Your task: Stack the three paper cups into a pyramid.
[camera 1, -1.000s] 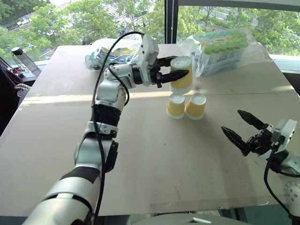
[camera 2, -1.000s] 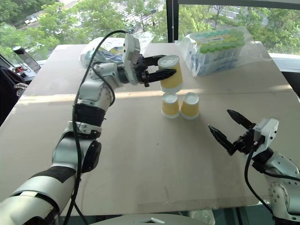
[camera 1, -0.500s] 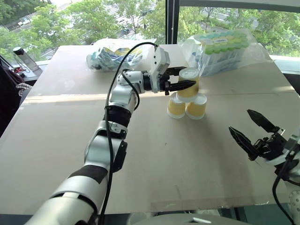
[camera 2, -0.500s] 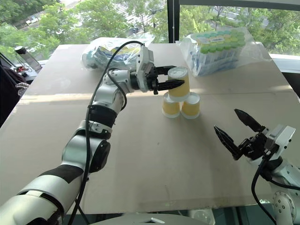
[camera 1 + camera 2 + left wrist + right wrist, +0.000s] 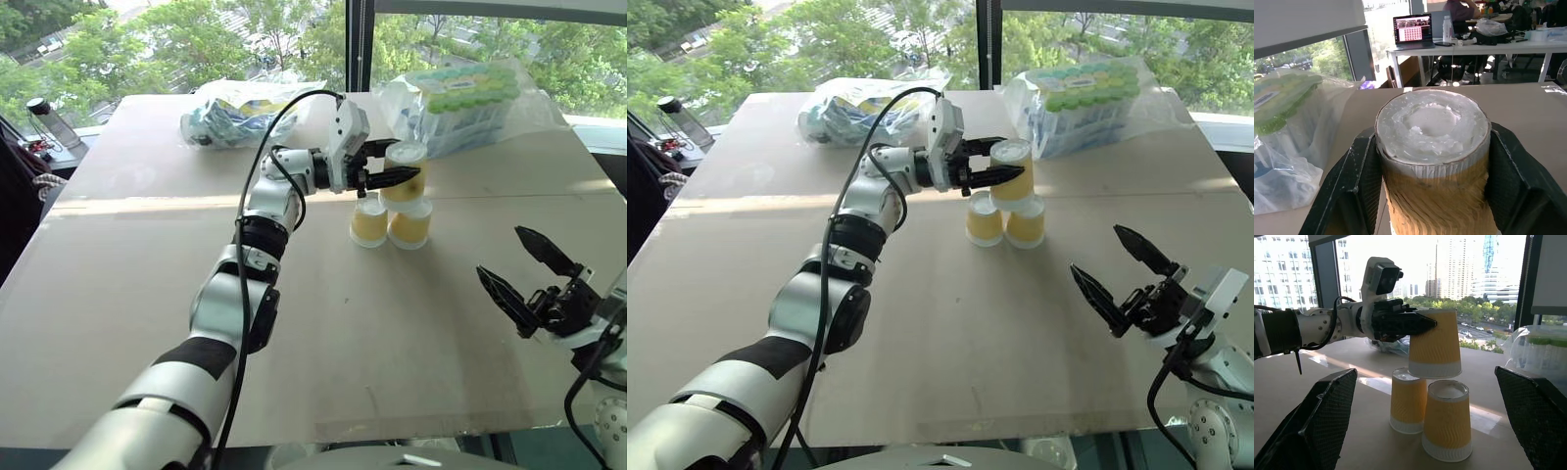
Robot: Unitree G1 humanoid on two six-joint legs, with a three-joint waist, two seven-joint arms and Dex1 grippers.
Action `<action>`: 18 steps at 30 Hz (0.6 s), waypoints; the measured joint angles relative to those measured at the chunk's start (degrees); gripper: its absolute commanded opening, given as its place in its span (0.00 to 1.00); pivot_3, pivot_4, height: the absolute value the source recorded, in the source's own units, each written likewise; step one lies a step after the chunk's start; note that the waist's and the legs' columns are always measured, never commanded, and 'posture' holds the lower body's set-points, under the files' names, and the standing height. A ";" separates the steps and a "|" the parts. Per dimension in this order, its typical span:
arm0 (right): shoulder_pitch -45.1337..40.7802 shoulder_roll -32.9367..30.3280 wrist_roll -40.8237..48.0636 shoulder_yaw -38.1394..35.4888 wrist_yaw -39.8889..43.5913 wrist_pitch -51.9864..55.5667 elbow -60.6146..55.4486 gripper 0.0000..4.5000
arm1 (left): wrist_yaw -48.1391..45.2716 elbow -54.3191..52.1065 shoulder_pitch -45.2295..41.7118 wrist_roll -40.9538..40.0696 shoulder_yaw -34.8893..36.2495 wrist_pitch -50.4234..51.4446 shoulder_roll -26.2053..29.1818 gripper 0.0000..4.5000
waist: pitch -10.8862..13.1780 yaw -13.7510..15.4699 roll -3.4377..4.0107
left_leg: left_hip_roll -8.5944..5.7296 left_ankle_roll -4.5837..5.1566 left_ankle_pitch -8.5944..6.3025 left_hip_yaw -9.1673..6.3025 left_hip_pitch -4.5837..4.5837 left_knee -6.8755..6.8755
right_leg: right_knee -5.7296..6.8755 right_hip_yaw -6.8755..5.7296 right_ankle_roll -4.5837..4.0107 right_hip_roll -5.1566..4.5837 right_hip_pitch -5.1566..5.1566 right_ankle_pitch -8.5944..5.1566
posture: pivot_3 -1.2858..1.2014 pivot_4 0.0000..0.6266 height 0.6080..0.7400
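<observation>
Top cup (image 5: pixel 1434 342) is upside down, axis upright, clamped in left pincer (image 5: pixel 392 166), just above the two base cups (image 5: pixel 1430 417) on the bench (image 5: pixel 147 255), slightly toward the right one. Right wrist view shows a gap under it; head views don't. Left arm nearest. Right pincer (image 5: pixel 524 269) spread wide, well apart, empty.
</observation>
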 measured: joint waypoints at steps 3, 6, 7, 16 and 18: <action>0.32 0.24 0.13 0.00 0.33 -0.15 0.00 1.00 | -0.06 0.88 0.00 0.26 0.13 -0.84 -0.12 0.55 | 0.00 0.03 0.00 | 0.00 0.00 0.00 -0.01 0.00 0.01 | 0.00 -0.01 0.00 0.00 0.00 0.00 | 0.52 0.24 1.00; 0.42 0.32 0.10 0.00 0.40 -0.29 0.02 1.00 | -0.06 1.54 0.00 1.09 0.11 -2.11 -0.13 0.68 | 0.00 0.02 0.00 | -0.01 0.00 0.00 0.00 -0.01 0.01 | 0.01 0.00 0.00 0.00 0.00 0.00 | 0.52 0.24 1.00; 0.40 0.33 0.06 0.00 0.40 -0.35 0.04 1.00 | -0.06 1.64 0.00 1.12 0.18 -2.47 -0.23 0.72 | 0.00 0.03 0.00 | -0.01 0.00 0.00 -0.01 -0.01 0.01 | 0.01 0.00 0.00 -0.01 0.00 0.00 | 0.52 0.24 1.00; 0.31 0.46 -0.46 0.15 0.53 -1.15 0.69 1.00 | -0.03 1.70 -0.01 1.09 1.21 -3.06 -0.74 0.97 | 0.00 0.01 0.00 | -0.01 0.00 0.00 0.00 -0.01 0.03 | 0.03 -0.01 0.00 -0.01 0.00 0.00 | 0.52 0.24 1.00; 0.25 0.45 -0.46 0.18 0.61 -1.17 0.96 1.00 | -0.04 1.05 0.00 0.88 1.51 -2.85 -0.51 0.97 | 0.00 0.00 0.00 | -0.01 0.00 0.00 -0.01 -0.01 0.03 | 0.03 0.00 0.00 -0.01 0.00 0.00 | 0.52 0.24 1.00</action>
